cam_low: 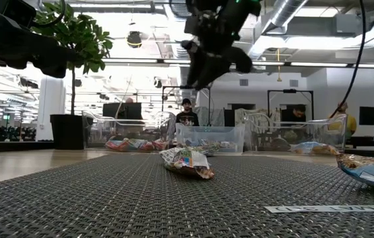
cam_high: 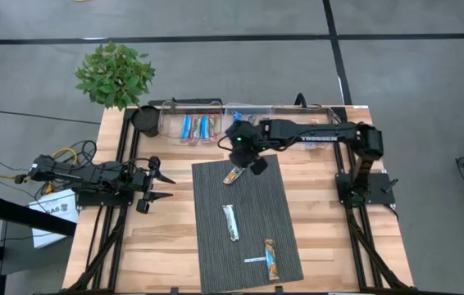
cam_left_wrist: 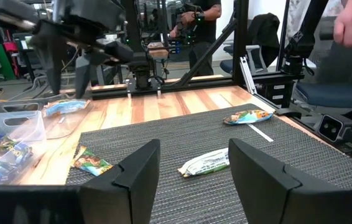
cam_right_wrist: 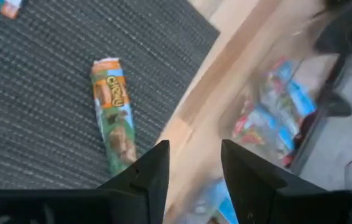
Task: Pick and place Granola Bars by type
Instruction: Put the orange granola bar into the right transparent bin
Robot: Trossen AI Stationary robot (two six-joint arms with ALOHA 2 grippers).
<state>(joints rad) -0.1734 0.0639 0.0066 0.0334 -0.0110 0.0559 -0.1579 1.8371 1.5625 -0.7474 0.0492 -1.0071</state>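
While the right claw (cam_high: pixel 248 156) hovers spread and empty, centre it over the orange-green bar (cam_high: pixel 232 174); descend squarely; left claw (cam_high: pixel 155 182) waits spread.

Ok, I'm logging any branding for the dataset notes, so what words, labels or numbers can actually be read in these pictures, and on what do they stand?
"TROSSEN": white letters on the right arm, high view; faint.
Bar by the right pincer: large letters on the green-orange granola bar, too distorted to read.
Paper on the floor under the left arm: dark print, too small.
White strip on the mat, low view: faint print, unreadable.
Other wrappers: blurred.
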